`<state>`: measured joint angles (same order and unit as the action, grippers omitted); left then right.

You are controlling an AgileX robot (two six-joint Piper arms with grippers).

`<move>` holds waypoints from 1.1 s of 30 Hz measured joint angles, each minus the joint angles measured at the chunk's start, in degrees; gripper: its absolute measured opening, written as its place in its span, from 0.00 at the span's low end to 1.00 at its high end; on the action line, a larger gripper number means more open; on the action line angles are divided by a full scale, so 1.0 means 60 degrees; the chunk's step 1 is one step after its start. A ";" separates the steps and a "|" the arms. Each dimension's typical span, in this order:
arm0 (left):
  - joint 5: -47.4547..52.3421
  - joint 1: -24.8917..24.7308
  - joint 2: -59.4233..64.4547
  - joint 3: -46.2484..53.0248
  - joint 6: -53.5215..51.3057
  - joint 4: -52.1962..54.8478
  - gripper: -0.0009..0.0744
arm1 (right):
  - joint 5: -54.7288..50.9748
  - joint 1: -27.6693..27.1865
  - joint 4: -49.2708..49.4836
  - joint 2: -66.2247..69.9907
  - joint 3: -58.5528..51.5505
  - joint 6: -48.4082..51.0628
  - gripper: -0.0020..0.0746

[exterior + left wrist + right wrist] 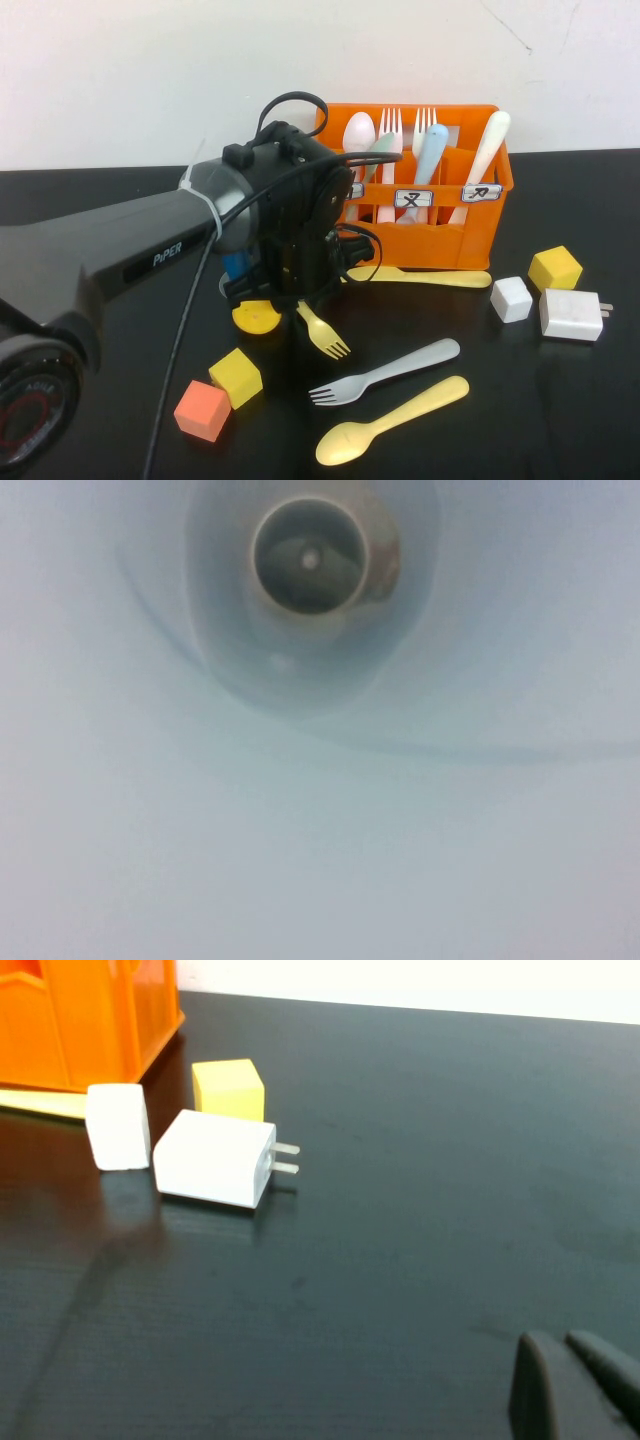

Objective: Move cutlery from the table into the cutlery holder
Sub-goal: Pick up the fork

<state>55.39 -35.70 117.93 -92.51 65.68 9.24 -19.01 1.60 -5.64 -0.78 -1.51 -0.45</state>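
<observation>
The orange cutlery holder (430, 245) stands at the back of the black table (540, 420) with several pieces upright in it. On the table lie a yellow knife (425, 276) along the holder's front, a yellow fork (324, 332), a pale grey fork (385, 370) and a yellow spoon (390, 420). My left gripper (285, 295) points down left of the holder, just above the yellow fork's handle; I cannot tell whether it touches the fork. Its wrist view is filled by the pale blue inside of a cup (310, 555). My right gripper (575, 1380) is shut and empty over bare table.
A blue cup (235, 265) and a yellow disc (257, 317) sit under the left arm. An orange cube (202, 410) and a yellow cube (236, 377) lie front left. A white cube (511, 298), yellow cube (555, 268) and white charger (571, 314) lie right of the holder.
</observation>
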 joint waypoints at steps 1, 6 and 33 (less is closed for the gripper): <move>-0.0022 0.0000 0.0000 0.0000 0.0000 0.0016 0.27 | 0.0000 0.0000 0.0000 0.0000 0.0000 0.0000 0.02; -0.0036 0.0000 0.0004 0.0000 0.0000 0.0038 0.27 | 0.0000 0.0000 0.0000 0.0000 0.0000 0.0000 0.02; 0.0109 -0.0362 0.0085 0.0000 -0.0197 0.0005 0.27 | 0.0000 0.0000 0.0000 0.0000 0.0000 0.0000 0.02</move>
<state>56.05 -37.87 118.44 -92.51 64.49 9.27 -19.01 1.60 -5.64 -0.78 -1.51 -0.45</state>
